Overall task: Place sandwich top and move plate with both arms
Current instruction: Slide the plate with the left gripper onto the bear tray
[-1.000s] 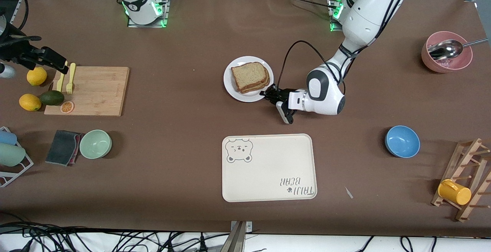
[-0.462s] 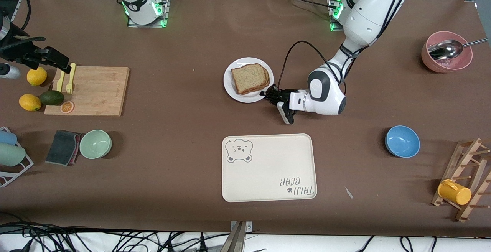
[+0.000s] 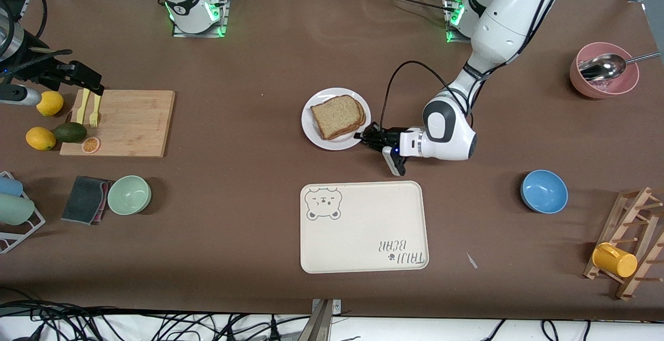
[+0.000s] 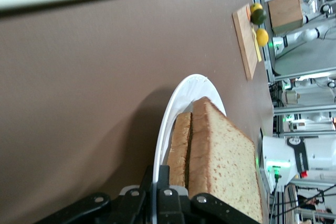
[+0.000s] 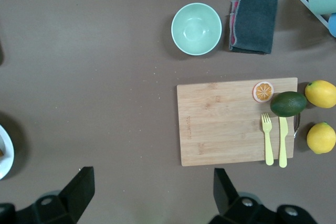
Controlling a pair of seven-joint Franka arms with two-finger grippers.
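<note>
Front view: plate (image 3: 316, 136) mid-table, sandwich top (image 3: 337, 116) on it; left gripper (image 3: 364, 137) clamps the rim at plate's 4 o'clock, cream tray (image 3: 363, 227) toward 6.

Left wrist view: jaws pinch rim (image 4: 160, 145).

Right wrist view: right gripper (image 5: 152, 190) wide open, over the cutting board (image 5: 236, 121), waiting, well apart.

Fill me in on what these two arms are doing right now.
The left gripper is shut on the rim of the round white plate, which carries a sandwich with the brown bread top slice already on it. The plate sits mid-table, farther from the front camera than the cream bear tray. The right gripper waits, open, above the wooden cutting board at the right arm's end of the table.
</note>
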